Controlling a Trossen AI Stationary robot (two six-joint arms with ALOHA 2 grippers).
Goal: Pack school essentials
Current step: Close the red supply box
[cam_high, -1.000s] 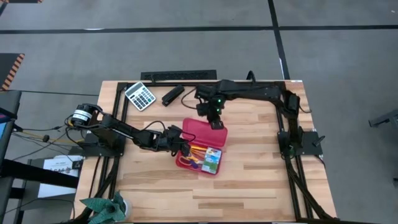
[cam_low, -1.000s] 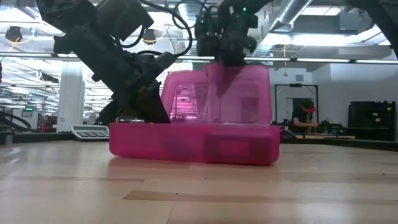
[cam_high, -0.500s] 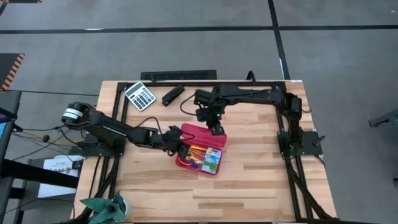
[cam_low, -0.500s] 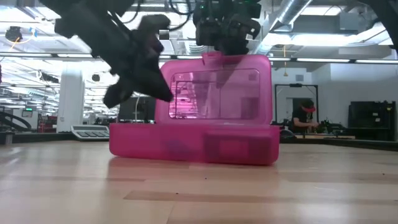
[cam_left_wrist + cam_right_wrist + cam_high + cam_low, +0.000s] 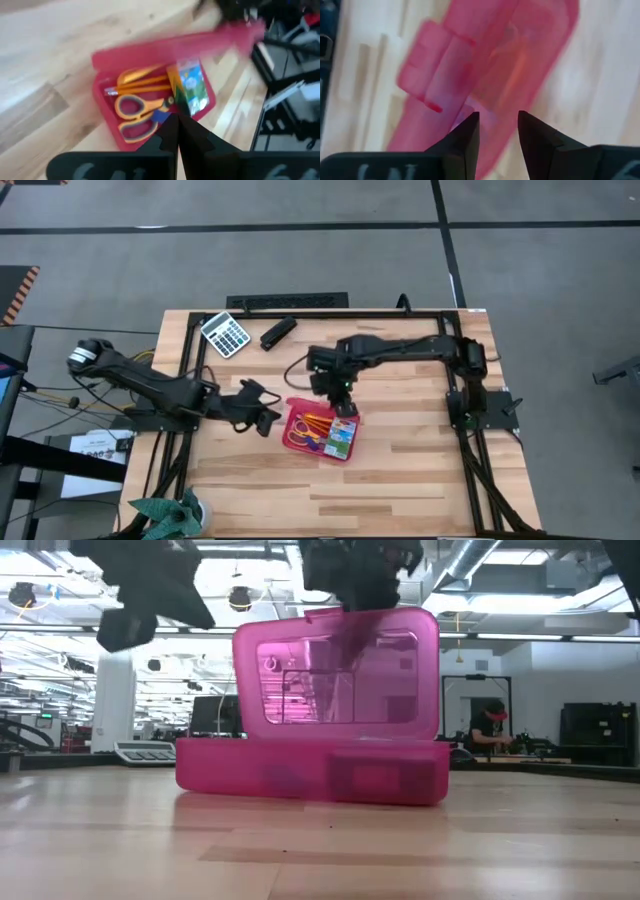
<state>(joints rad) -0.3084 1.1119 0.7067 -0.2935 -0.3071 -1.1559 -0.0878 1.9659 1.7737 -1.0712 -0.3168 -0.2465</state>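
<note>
A pink translucent case (image 5: 322, 430) sits on the table, its tray (image 5: 310, 775) flat and its lid (image 5: 340, 670) standing up, leaning over the tray. Inside lie yellow-handled scissors (image 5: 137, 112), orange pencils (image 5: 142, 86), a green-and-white packet (image 5: 192, 89) and a small blue piece (image 5: 161, 116). My right gripper (image 5: 342, 392) stands at the lid's top edge with a narrow gap between its fingers. My left gripper (image 5: 268, 418) is shut, left of the case and above the table, touching nothing. My right gripper (image 5: 497, 125) comes from above, pointing down, at the lid's free top edge (image 5: 340, 615), near the latch tab (image 5: 430, 70). In the low view its fingers show dark through the lid, on its far face. The lid stands on its hinge, tilted toward the near side.
A grey calculator (image 5: 225, 333) and a black stapler (image 5: 278, 332) lie near the far left corner, in front of a black strip (image 5: 288, 301). A green plant thing (image 5: 170, 515) sits at the near left corner. Bare wood lies in front of the case and to its right.
My left gripper has drawn back out of the case toward the table's left and risen. My right gripper has moved toward the near edge, and the lid has swung up from lying back to standing and leaning over the tray. The tray has stayed where it was.
</note>
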